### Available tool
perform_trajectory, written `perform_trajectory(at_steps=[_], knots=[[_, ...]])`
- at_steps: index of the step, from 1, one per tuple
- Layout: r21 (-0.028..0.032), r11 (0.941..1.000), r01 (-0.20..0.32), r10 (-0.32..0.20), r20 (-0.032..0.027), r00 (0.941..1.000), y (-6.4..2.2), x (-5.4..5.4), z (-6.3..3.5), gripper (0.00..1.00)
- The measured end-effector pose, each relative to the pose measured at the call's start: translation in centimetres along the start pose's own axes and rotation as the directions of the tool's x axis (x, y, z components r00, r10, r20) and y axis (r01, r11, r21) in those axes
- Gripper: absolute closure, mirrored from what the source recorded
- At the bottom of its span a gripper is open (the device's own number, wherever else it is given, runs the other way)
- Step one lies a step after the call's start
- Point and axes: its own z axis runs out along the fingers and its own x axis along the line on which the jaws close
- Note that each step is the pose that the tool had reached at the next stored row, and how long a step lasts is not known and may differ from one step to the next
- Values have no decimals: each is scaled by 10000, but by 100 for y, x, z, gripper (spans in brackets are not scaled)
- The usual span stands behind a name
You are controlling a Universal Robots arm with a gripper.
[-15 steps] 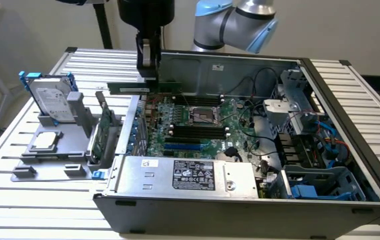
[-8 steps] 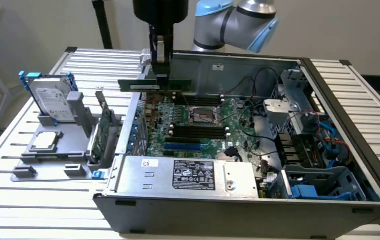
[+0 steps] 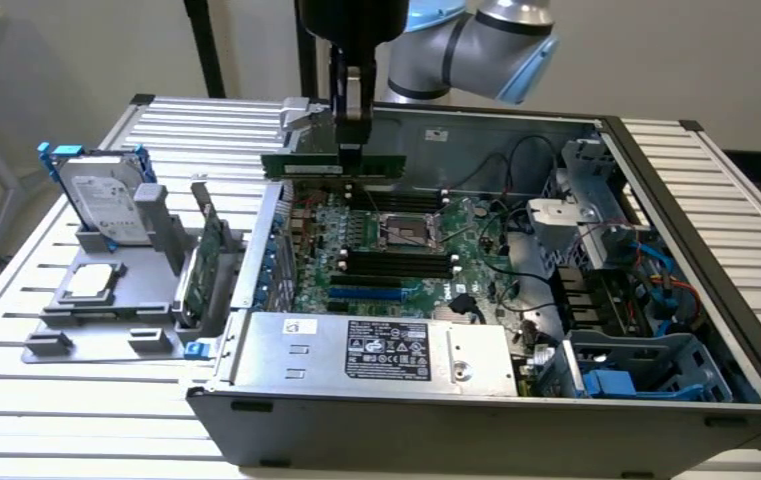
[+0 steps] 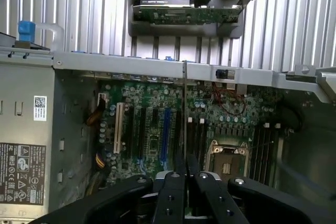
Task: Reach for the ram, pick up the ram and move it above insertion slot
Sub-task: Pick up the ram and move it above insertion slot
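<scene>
The ram (image 3: 333, 165) is a long thin green stick hanging level over the far edge of the motherboard (image 3: 394, 235) inside the open computer case. My gripper (image 3: 351, 150) comes straight down from above and is shut on the ram's upper edge near its middle. In the wrist view the ram (image 4: 185, 103) shows edge-on as a thin line running out from between the black fingers (image 4: 173, 187) of the gripper (image 4: 185, 163). Below it lie the black memory slots (image 4: 197, 135) beside the processor socket (image 4: 226, 156); in the exterior view these slots (image 3: 394, 262) sit nearer the camera than the ram.
A grey fixture (image 3: 100, 300) at the exterior view's left holds a silver hard drive with blue rails (image 3: 100, 195) and a green expansion card (image 3: 207, 260). The power supply (image 3: 380, 350) fills the case's near side. Cables and a drive cage (image 3: 620, 260) crowd the right.
</scene>
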Motion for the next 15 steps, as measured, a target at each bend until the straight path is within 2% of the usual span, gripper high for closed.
perform_trajectory(at_steps=[15], knots=[[-7, 10000, -1, 1, 0, 10000, -336, -252, 7, 87]])
